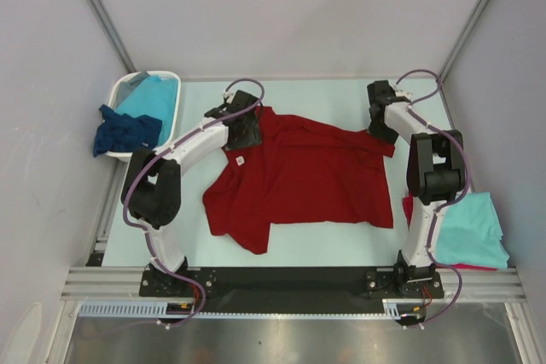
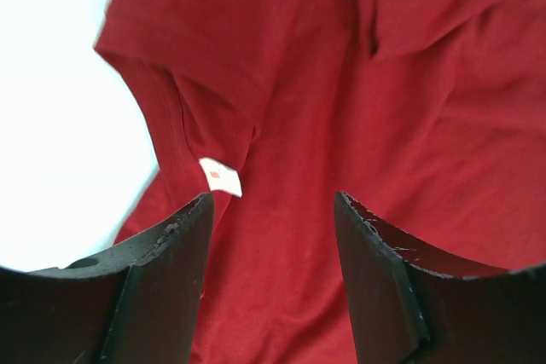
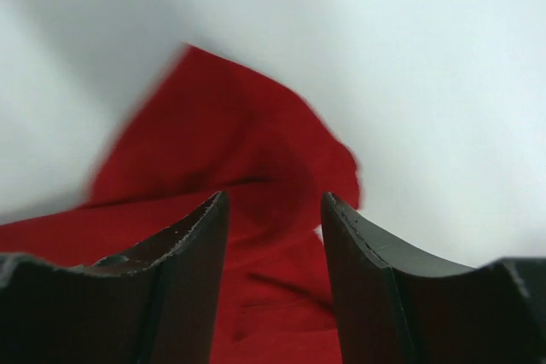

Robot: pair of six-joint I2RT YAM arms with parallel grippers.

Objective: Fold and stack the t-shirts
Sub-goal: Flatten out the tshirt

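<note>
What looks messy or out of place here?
The dark red cloth t-shirt lies crooked and wrinkled on the pale table, its far right part bunched up. Also, a dark navy blue shirt spills over the rim of the white plastic basket instead of sitting inside.

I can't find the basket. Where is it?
In the top view, the basket is at the far left corner, left of the left gripper, with a turquoise shirt inside.

The spread t-shirt [image 1: 307, 181] is plain dark red with a small white label [image 2: 221, 176], on a pale mint worktop [image 1: 324, 91]. The white basket [image 1: 145, 75] holds a turquoise t-shirt [image 1: 155, 95] and a dark navy t-shirt [image 1: 126, 132]; the folded t-shirt [image 1: 469, 232] at right is turquoise, over a red t-shirt [image 1: 408, 209]. The left tool [image 2: 273, 210] and right tool [image 3: 273, 206] are black.
</note>
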